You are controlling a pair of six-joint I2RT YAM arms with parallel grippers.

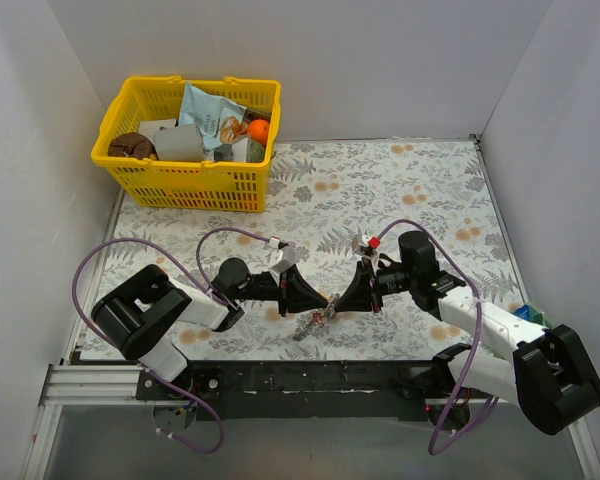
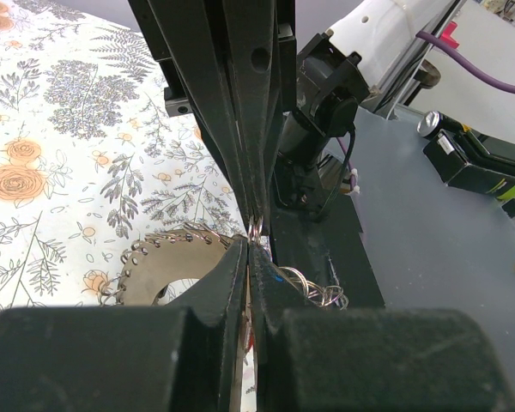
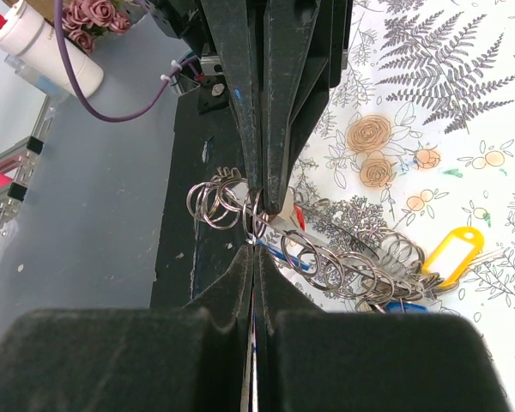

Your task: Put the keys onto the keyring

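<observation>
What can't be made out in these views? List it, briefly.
- Top external: the ring cluster is too small to sort out piece by piece.
- Left wrist: the scalloped keyring is cut off below by the left end effector.
- Right wrist: the keys lie mostly under the split rings; the right end effector hides whether it pinches one.

The counter (image 1: 420, 190) carries a white cloth printed with grey fern leaves and orange roses. Far left, the basket (image 1: 195, 185) is yellow. The fingers (image 3: 232, 86) are black, the cables (image 1: 130, 245) purple. The keyring (image 2: 167, 266) is shiny silver. The key tag (image 3: 451, 253) is yellow.
</observation>
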